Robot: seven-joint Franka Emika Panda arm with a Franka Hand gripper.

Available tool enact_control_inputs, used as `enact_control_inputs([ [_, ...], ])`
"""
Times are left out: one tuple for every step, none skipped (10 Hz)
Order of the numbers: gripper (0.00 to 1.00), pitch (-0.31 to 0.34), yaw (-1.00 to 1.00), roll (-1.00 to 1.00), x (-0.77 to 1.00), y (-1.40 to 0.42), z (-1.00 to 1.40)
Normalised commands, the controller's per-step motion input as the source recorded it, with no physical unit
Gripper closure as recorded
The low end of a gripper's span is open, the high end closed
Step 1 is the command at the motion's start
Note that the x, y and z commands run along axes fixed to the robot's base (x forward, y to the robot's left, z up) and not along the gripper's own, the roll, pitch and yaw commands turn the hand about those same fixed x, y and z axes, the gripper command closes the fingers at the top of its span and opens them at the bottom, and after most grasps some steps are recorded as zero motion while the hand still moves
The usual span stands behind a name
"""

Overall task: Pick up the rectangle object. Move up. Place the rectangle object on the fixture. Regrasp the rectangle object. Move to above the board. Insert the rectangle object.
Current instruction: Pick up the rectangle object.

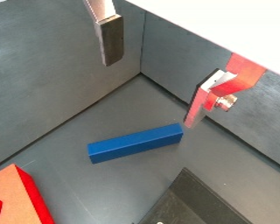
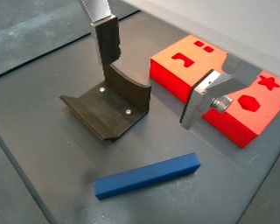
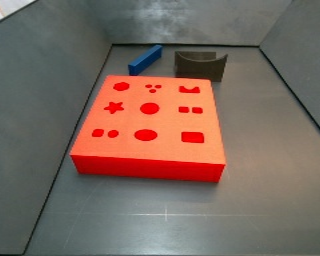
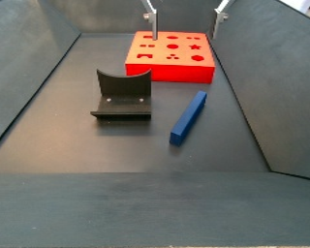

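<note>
Rectangle object (image 4: pixel 188 117) lies flat on our bench (image 4: pixel 67 116), right of the fixture (image 4: pixel 123 95); our gripper (image 2: pixel 149 74) hangs above, jaws open and empty.

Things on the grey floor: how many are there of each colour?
Blue: 1, the rectangle object, lying flat.
Red-orange: 1, the board.
Dark grey: 1, the fixture.
Total: 3.
The gripper hangs open above them, holding nothing.
</note>
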Motion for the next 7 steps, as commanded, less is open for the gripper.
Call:
enact_control_inputs([
  [0.00, 0.000, 0.00, 0.06, 0.01, -0.03, -0.02],
  [0.00, 0.000, -0.65, 0.00, 0.09, 0.37, -0.41],
  [0.00, -0.034, -0.88, 0.02, 0.00, 0.15, -0.61],
  [0.00, -0.073, -0.90, 0.04, -0.23, 0.10, -0.75],
  [0.00, -0.054, -0.75, 0.02, -0.35, 0.17, -0.87],
  [0.00, -0.069, -0.60, 0.01, -0.30, 0.07, -0.91],
  [0.00, -0.039, -0.43, 0.00, -0.02, 0.29, -0.99],
])
